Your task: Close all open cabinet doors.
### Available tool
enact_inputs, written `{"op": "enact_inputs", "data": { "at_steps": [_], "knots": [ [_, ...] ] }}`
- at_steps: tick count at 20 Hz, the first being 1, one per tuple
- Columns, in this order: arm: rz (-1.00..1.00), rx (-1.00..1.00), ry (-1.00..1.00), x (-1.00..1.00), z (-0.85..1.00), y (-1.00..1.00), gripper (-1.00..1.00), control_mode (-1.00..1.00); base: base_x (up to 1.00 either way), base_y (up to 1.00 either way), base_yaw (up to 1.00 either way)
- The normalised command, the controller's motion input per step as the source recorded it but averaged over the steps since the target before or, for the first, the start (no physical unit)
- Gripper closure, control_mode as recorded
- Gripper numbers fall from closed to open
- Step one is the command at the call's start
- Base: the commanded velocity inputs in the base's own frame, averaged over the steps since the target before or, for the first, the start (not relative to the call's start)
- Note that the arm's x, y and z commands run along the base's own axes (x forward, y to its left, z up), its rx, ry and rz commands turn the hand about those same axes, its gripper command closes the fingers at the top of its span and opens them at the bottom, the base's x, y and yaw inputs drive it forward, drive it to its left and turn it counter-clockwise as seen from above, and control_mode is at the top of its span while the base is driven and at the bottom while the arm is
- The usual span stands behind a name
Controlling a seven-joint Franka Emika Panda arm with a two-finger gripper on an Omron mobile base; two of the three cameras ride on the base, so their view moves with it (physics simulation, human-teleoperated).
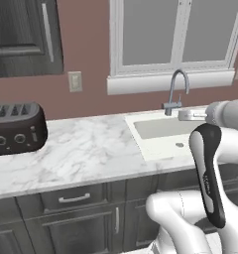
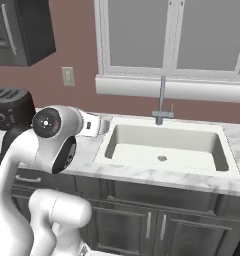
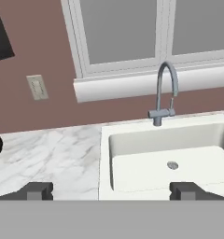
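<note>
At the bottom of the hand view, the hand (image 3: pixel 111 191) shows two small dark blocky fingertips (image 3: pixel 38 191) set far apart, spread wide with nothing between them; they hover over the near edge of the tabletop (image 3: pixel 48 154), a glossy white marble slab with grey veining. Just beyond, at lower right of that view, lies the sink (image 3: pixel 132 140), a smooth white rectangular basin with a small round metal drain; behind it rises the faucet (image 3: pixel 165 93), a slim brushed-metal gooseneck with a short side lever. Above, across the top, stands the window (image 3: pixel 132 32), white-framed with frosted grey panes and a thick white sill; to its left, on the matte reddish-brown wall, sits a beige wall outlet (image 3: pixel 37 87).

At upper left of the left base view hangs a cabinet door (image 1: pixel 22 34), dark charcoal wood grain with a recessed panel and a long vertical silver bar handle; whether it stands open or shut I cannot tell. Along the bottom of that view run lower cabinet doors (image 1: pixel 81 230) of the same dark wood, lying flat with the fronts beside them, under a shallow drawer (image 1: pixel 74 198) with a horizontal handle. At middle left rests a toaster (image 1: pixel 17 126), glossy black, rounded, with slots on top and round knobs; no lettering can be read anywhere.
</note>
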Motion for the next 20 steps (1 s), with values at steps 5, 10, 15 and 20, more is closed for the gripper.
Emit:
{"op": "enact_inputs", "data": {
  "at_steps": [5, 10, 15, 20],
  "knots": [
    [0.0, 0.0, 0.0, 0.0, 0.0, 0.0, -1.0, 1.0, -0.31, -0.96, 0.0],
    [0.0, 0.0, 0.0, 0.0, 0.0, 0.0, -1.0, 1.0, -0.3, -0.87, 0.0],
    [0.0, 0.0, 0.0, 0.0, 0.0, 0.0, -1.0, 1.0, -0.27, -0.83, 0.0],
    [0.0, 0.0, 0.0, 0.0, 0.0, 0.0, -1.0, 1.0, -0.29, -0.88, 0.0]
  ]
}}
